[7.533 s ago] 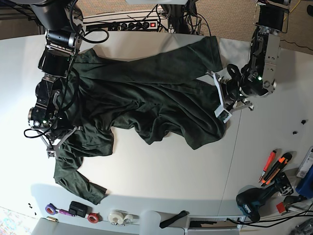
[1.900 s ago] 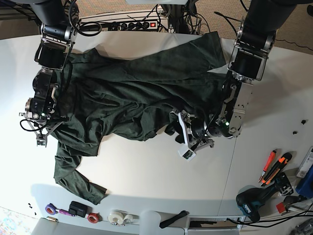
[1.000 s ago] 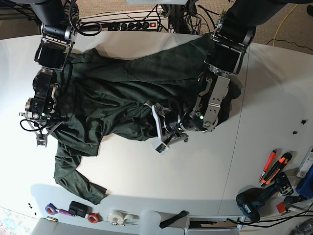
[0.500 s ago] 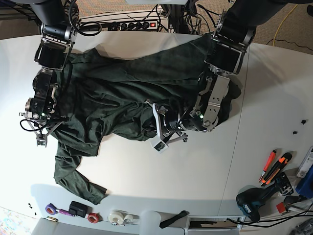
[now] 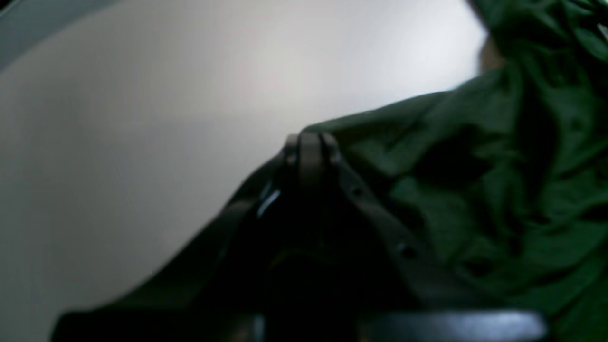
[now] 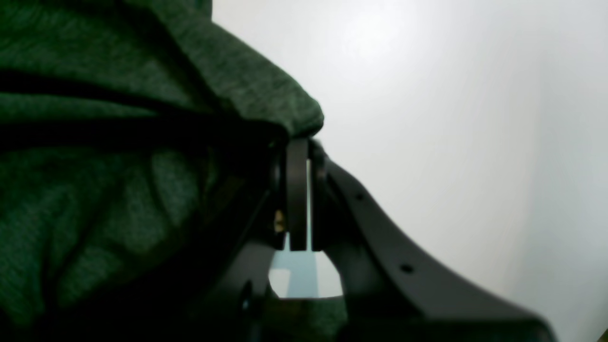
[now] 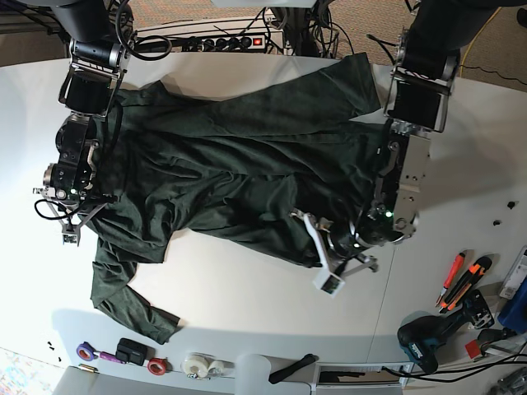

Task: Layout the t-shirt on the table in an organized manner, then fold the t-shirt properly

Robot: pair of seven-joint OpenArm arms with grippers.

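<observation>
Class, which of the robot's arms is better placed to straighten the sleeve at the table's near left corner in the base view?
Probably the right: its gripper grips the shirt just above that sleeve; the left is farther across.

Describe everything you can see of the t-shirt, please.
The t-shirt is dark green, a heathered, soft-looking knit. It lies unfolded and wrinkled across the white table, long ridges running through its body. One sleeve stretches toward the far side; another bends toward the near edge. The left gripper and right gripper are each closed on its edge.
</observation>
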